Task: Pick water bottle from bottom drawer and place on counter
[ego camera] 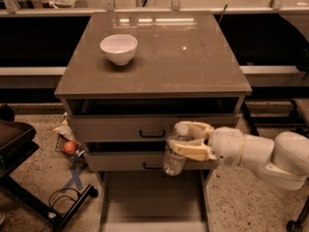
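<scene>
The water bottle (175, 154), clear with a white cap, hangs in the air in front of the two handled drawers, tilted slightly. My gripper (187, 140) comes in from the right and is shut on the bottle's upper body, one cream finger above and one below. The bottom drawer (152, 204) is pulled out below the bottle, its flat floor bare. The counter (164, 57) is the glossy grey-brown top above, well higher than the bottle.
A white bowl (119, 48) stands on the counter's left rear. Two drawers with black handles (152, 134) face me. A dark chair base (29, 178) and cable lie on the floor at left, with a basket holding an orange ball (70, 147).
</scene>
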